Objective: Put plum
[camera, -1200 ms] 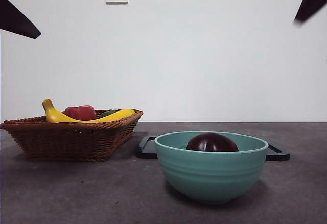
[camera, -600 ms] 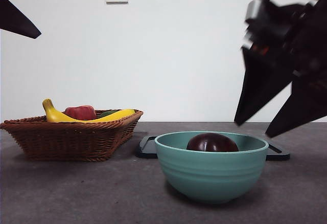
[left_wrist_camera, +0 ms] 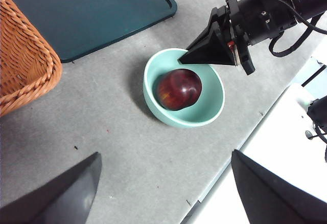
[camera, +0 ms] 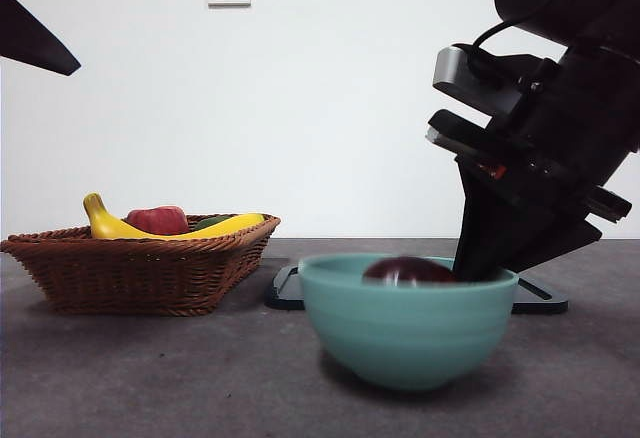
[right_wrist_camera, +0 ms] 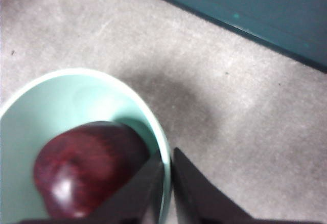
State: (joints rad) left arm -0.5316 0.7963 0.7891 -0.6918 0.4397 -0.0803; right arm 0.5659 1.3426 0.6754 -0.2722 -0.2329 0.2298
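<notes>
Right pincer (camera: 478, 266) has swung down from the top corner within the last second, and its two black jaws now pinch the rim of the teal bowl (camera: 405, 323), one jaw inside, one outside, pressed nearly together on the wall. The plum (left_wrist_camera: 178, 89) sits in the bowl right beside the inner jaw, not held. The bowl looks blurred and slightly shifted from where it stood, so I judge the arm is starting to drag or lift bowl and fruit together. Behind the pincer lies the dark tray (right_wrist_camera: 245, 9); well off to its side stands the wicker basket (camera: 140, 268). Left pincer (left_wrist_camera: 163, 193) waits high above the counter (left_wrist_camera: 112, 147), jaws spread.
</notes>
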